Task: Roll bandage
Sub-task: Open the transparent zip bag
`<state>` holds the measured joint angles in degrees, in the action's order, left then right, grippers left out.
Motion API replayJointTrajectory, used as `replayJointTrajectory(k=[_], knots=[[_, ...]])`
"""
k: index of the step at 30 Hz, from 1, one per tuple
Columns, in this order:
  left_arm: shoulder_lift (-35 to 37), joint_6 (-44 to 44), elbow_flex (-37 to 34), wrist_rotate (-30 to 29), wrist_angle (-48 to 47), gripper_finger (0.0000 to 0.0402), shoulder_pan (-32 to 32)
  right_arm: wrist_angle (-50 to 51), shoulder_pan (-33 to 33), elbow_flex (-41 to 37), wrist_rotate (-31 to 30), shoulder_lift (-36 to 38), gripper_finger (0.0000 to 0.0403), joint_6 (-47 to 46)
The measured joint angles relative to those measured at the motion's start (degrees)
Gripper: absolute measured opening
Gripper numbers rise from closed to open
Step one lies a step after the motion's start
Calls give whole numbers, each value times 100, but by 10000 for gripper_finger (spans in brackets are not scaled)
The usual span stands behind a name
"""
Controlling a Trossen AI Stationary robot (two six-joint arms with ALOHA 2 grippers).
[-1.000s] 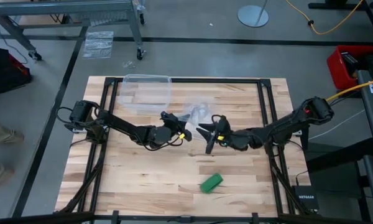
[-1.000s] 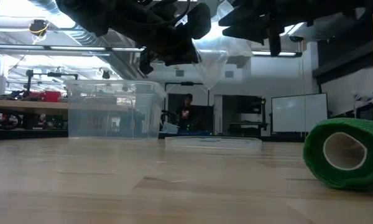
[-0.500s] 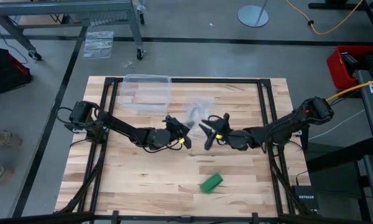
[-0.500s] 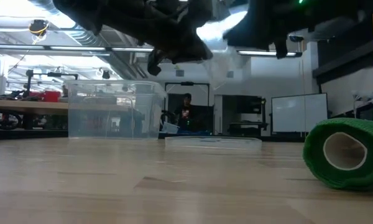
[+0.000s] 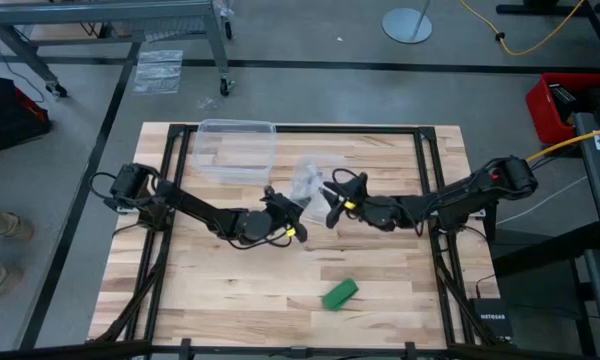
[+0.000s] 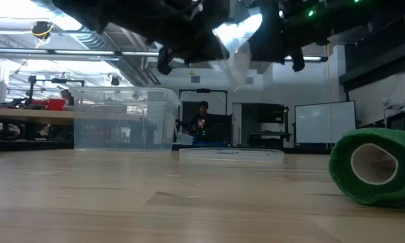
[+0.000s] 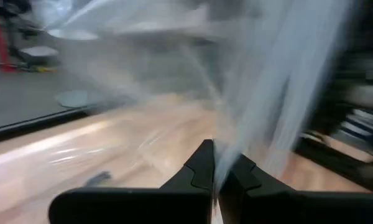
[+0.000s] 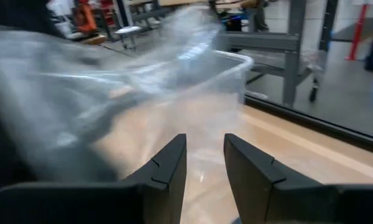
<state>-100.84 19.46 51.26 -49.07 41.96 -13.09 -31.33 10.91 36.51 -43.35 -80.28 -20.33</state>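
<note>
Wooden slats fill the frame's centre, where the left gripper [image 5: 288,213], pressed together, pinches a clear plastic bag [image 5: 308,181] and the right gripper [image 5: 331,203] stands spread beside it. Risk: the flimsy film may slip from that single pinch. The bandage [image 5: 339,293], a green roll, lies lower centre, outside the bag. At upper left, the clear bin [image 5: 236,148] appears empty
</note>
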Motion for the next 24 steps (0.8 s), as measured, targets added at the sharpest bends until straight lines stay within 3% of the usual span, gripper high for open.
replayJointTrajectory(k=[9, 15, 24], knots=[[2, 440, -4, -154, 91, 0, 313, -398, 855, 0, -59, 220, 113, 110], [2, 919, -2, -150, 140, 0, 289, -395, 895, 4, -100, 10, 113, -286], [2, 756, -2, -148, 304, 0, 373, -456, 1112, 384, 42, -577, 113, -277]])
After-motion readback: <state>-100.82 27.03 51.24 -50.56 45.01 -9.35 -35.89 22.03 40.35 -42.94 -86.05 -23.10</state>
